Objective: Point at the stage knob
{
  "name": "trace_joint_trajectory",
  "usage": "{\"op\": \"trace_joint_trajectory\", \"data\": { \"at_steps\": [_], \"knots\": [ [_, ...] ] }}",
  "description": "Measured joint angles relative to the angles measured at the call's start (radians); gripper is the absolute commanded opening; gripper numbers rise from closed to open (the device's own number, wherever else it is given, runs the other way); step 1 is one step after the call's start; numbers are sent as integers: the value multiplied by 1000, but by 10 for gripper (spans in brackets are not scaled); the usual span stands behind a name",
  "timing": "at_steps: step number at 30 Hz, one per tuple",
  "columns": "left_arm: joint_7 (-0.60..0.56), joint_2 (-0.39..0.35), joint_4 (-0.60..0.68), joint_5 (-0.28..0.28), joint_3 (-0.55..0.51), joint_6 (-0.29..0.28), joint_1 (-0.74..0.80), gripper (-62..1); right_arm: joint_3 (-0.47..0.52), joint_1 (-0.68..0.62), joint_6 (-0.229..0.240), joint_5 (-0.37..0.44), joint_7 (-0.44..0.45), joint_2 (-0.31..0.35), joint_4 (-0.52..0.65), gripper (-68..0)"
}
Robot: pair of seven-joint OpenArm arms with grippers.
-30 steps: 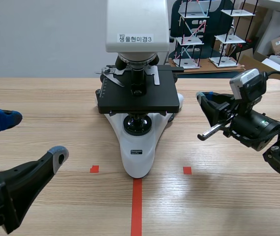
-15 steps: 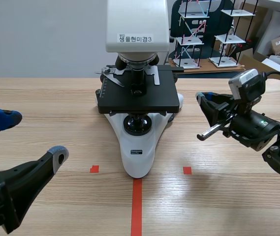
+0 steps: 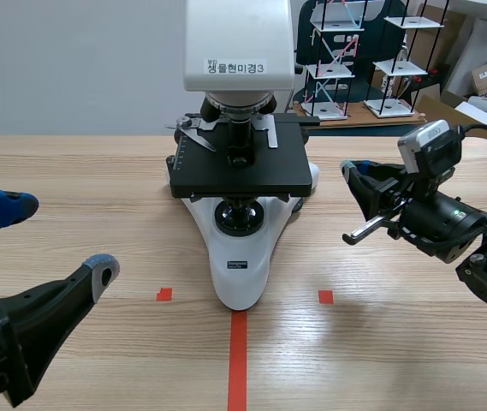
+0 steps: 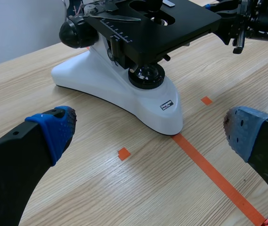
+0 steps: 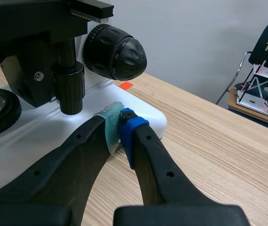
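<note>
Hardly anything had moved since the earlier frames: the right gripper [image 5: 119, 120] stayed beside the microscope [image 3: 239, 257], perhaps a very little closer, and the left gripper [image 3: 57, 238] stayed well above the table in front of it with its fingers wide apart, holding nothing. The right fingers were pressed together, pad against pad, with nothing between them. The stage knob [image 5: 71, 89], a dark ribbed cylinder hanging under the stage [image 3: 239, 167], stood just ahead of these closed tips and higher than them. The large focus knob [image 5: 117, 52] was just beside it. This closeness was, in my judgement, the main danger: a small error in aim would leave the tips showing the focus knob and not the stage knob. The tips were well above the white base and to the side of it, and did not touch it. A push forward could press on the knobs and slide the microscope over the table [image 3: 97, 163], or turn the stage knob and shift the stage.
</note>
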Motion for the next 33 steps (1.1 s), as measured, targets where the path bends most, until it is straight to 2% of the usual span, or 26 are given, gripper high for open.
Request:
{"op": "trace_joint_trajectory", "data": {
  "at_steps": [4,33],
  "knots": [
    [0,0,0,0,0,0,0,14,0,0,-27,0,0,0,0,-675],
    [0,0,0,0,0,0,0,14,2,0,-26,0,0,0,0,-675]
  ]
}}
